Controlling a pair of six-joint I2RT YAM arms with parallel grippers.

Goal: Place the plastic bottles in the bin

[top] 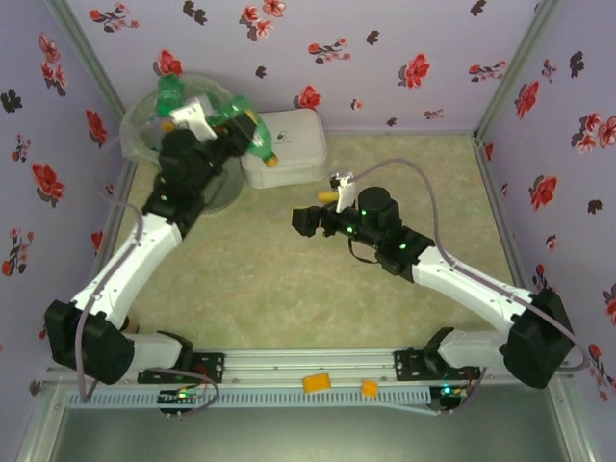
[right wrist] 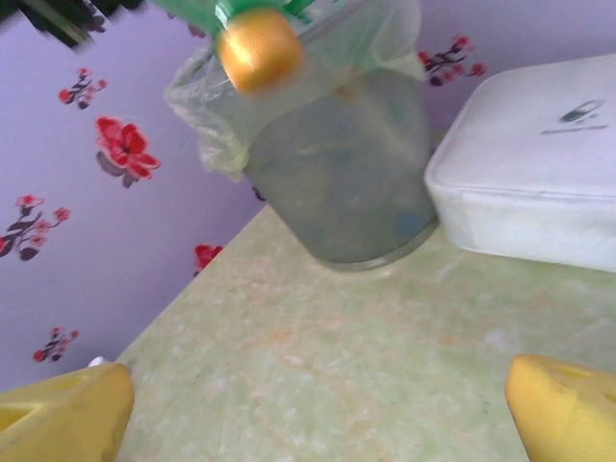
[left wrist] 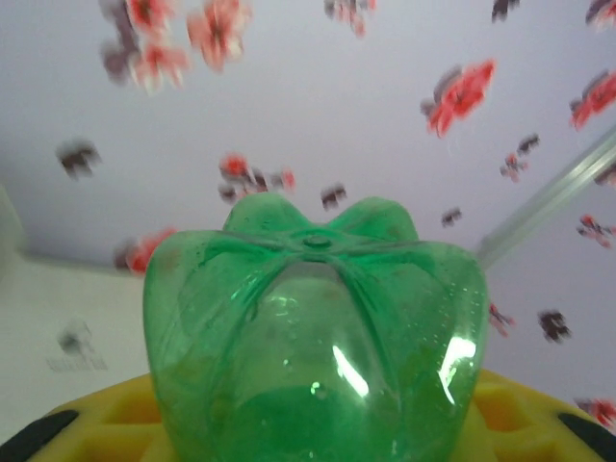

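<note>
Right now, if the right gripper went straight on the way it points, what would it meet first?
Probably the bin: it stands dead ahead across bare table, the white box off to one side. Depth is unclear, so a downward tilt could meet the table first.

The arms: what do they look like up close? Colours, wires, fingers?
The left arm and right arm have white shells with bulky black joints. A grey cable loops along each. Small green lights glow on the black parts. The fingers are yellow.
</note>
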